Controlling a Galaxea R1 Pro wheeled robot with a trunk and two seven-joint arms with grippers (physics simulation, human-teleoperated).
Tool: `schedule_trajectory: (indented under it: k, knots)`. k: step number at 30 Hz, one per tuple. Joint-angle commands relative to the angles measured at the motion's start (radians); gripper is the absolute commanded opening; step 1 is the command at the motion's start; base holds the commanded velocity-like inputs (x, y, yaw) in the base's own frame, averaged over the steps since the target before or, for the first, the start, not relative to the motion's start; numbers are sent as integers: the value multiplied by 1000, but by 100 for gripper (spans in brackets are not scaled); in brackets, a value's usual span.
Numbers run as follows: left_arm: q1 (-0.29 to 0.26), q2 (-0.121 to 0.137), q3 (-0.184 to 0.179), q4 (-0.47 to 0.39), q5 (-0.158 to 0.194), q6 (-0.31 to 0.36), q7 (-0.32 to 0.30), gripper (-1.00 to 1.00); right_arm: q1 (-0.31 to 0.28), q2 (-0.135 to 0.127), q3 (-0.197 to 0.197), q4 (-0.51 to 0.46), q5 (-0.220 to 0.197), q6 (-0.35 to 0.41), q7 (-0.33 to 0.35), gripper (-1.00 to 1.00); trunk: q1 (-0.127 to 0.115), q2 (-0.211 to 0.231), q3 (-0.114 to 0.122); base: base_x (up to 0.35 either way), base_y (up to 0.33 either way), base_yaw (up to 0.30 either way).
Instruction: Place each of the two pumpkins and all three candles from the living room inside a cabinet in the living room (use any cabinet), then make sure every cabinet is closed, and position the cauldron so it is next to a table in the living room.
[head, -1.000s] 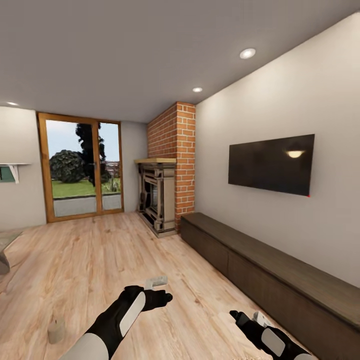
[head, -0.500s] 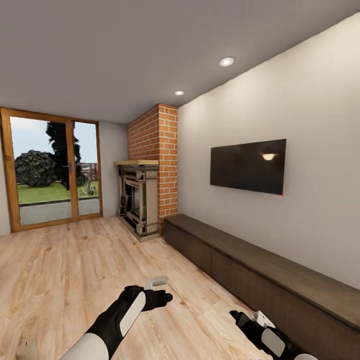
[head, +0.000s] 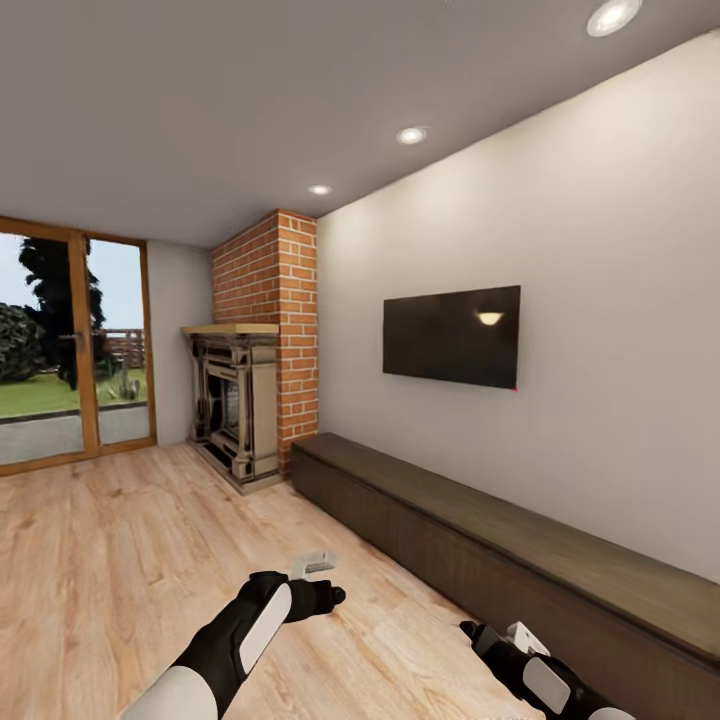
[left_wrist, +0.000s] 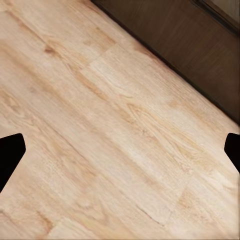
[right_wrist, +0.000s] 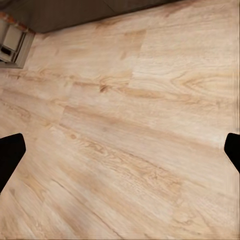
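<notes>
A: How are the 2 grippers?
B: The left gripper (left_wrist: 120, 150) and right gripper (right_wrist: 120, 150) both have fingers spread wide, holding nothing, over the wood floor (head: 120, 540).
A: The cabinet (head: 520, 560)?
B: Along the wall under the TV (head: 452, 336); the head view shows its drawers flush.

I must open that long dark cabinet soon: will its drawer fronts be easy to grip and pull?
Probably awkward: the cabinet fronts look flat and handle-less, so fingertips may slip. It looks long, low and heavy, so unlikely to shift or tip.
</notes>
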Motion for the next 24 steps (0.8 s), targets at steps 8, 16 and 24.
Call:
schedule_trajectory:
  k: [8, 16, 24]
  knots:
    - [-1, 1, -3, -2, 11, 3, 10, 100, -1, -1, 8, 0, -9, 2, 1, 100, 0, -1, 6, 0, 0, -266]
    - [-1, 1, 0, -1, 11, 3, 10, 100, -1, -1, 8, 0, -9, 2, 1, 100, 0, -1, 13, 0, 6, -266]
    - [-1, 1, 8, -1, 11, 3, 8, 100, -1, -1, 8, 1, -9, 2, 0, 100, 0, -1, 19, 0, 192, -266]
